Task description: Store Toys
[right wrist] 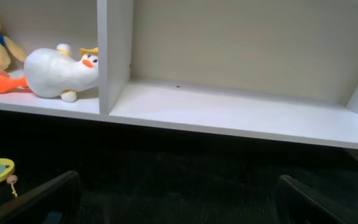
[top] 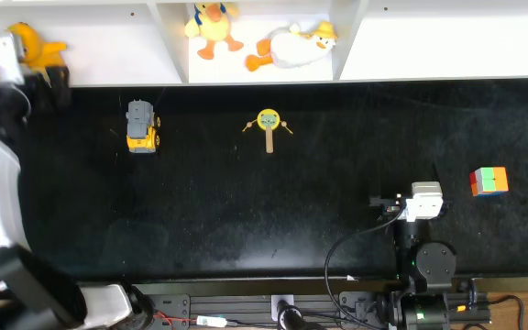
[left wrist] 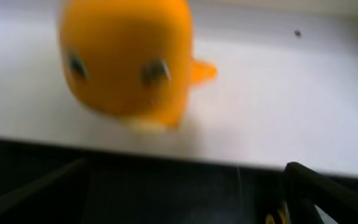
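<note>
Black matting (top: pixel 246 211) with a faint nap covers our worktop, and on it three toys wait. Nearest our right arm's base, the right gripper (right wrist: pixel 178 180) hangs well above the mat, its dark fingers spread wide with nothing between them. Near it, further to the right, sits the colour cube (top: pixel 489 181), hard-edged, with glossy orange, green and pale faces. Further out lie the rattle drum (top: pixel 268 122), a flat yellow disc on a wooden stick with two beaded strings, and the toy truck (top: pixel 141 126), a blocky thing with a grey top and yellow body.

Beyond the mat runs the white shelf (top: pixel 429 46), smooth and matt, split by upright panels. Its middle bay holds a yellow duck plush (top: pixel 214 23) and, beside it, a white goose plush (top: pixel 291 46) on its side, both fuzzy with orange feet.

In the left bay stands the orange toy (left wrist: pixel 126 59), rounded, dark-eyed and soft-looking, resting on the shelf floor. Our left gripper (left wrist: pixel 185 165) sits just in front of it, jaws apart and clear of it.

We judge this toy stored. The next move calls for drawing the left arm straight back without nudging it, then going for the truck, whose boxy sides should take a firm pinch.
</note>
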`<action>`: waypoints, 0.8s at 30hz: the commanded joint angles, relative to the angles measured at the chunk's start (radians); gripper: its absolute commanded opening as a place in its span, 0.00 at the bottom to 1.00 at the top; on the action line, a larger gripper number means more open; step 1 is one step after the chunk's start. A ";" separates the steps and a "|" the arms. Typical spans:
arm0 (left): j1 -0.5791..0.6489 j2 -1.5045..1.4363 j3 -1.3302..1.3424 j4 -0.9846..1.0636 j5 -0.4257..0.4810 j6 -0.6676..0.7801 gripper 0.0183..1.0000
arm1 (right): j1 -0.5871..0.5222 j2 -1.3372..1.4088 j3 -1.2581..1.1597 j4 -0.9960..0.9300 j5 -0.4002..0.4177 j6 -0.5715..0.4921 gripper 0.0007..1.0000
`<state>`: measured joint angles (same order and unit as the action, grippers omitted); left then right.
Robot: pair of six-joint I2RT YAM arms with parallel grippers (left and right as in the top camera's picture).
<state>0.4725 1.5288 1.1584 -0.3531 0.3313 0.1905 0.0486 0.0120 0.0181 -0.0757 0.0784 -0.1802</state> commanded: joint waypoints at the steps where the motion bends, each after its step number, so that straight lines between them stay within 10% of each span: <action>1: -0.047 -0.154 -0.193 -0.010 -0.004 0.004 1.00 | 0.007 -0.007 -0.014 0.004 0.000 0.000 0.99; 24: -0.350 -0.126 -0.378 -0.017 -0.106 -0.044 1.00 | 0.007 -0.007 -0.014 0.004 0.000 0.000 0.99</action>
<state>0.1246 1.3777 0.7895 -0.3874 0.2638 0.1585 0.0486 0.0120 0.0177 -0.0761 0.0788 -0.1806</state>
